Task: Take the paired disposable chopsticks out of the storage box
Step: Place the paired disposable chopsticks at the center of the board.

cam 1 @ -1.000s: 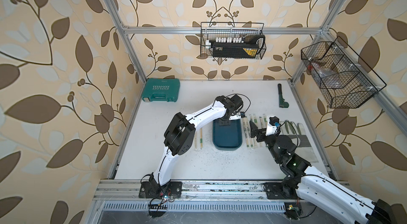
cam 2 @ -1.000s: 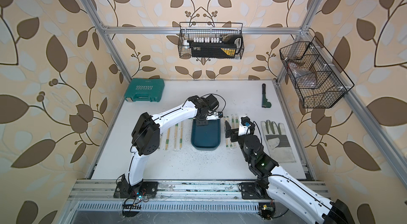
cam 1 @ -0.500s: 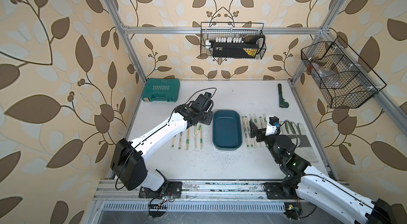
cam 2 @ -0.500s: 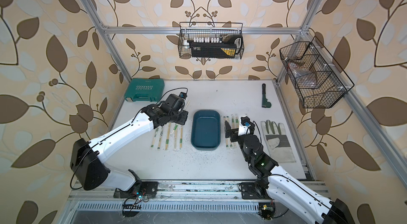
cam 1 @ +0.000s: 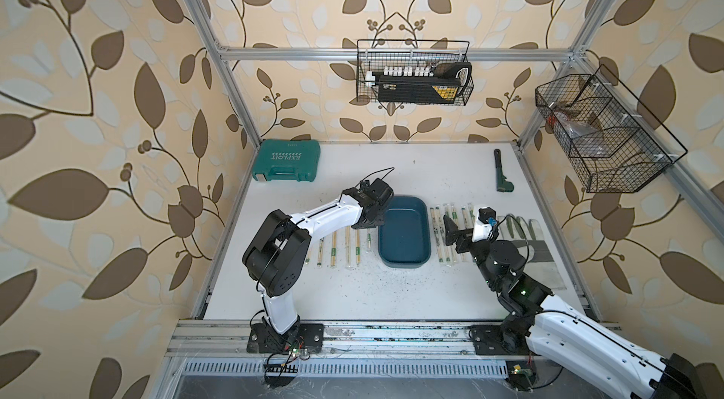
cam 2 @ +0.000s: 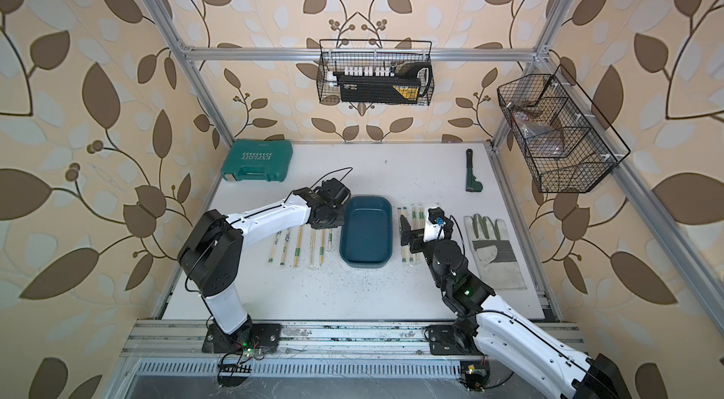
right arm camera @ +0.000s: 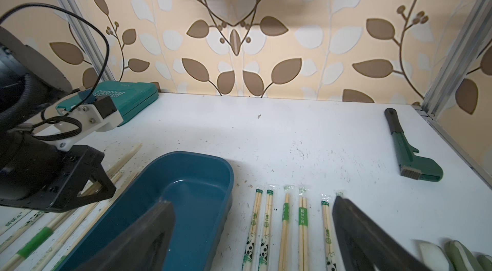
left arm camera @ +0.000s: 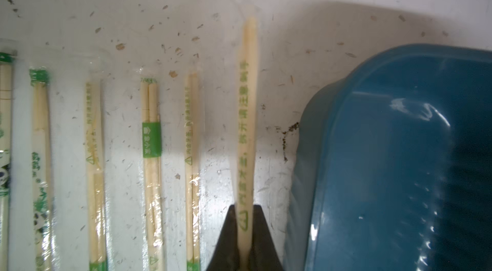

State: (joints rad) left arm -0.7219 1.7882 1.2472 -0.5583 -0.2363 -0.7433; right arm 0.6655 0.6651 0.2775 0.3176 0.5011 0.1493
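Two claws are showing: the left claw [left arm camera: 245, 212] is clenching one sleeved chopstick pair [left arm camera: 246, 123] just beside the storage box [cam 1: 405, 236]; the right claw [right arm camera: 251, 200] is gaping wide, gripping nothing, hovering over other pairs [right arm camera: 302, 216] lying on the desk [cam 1: 391, 173].

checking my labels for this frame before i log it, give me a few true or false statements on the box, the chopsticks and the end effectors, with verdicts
1. The storage box holds several chopstick pairs. False: it is empty.
2. The left end effector is shut on one chopstick pair. True.
3. The right end effector grips the work glove. False: it is open and holds nothing; the glove lies on the table beside that arm.
4. Chopstick pairs lie on both sides of the box: the left arm's row and the right arm's row. True.
5. The green tool case stands open. False: it is closed.
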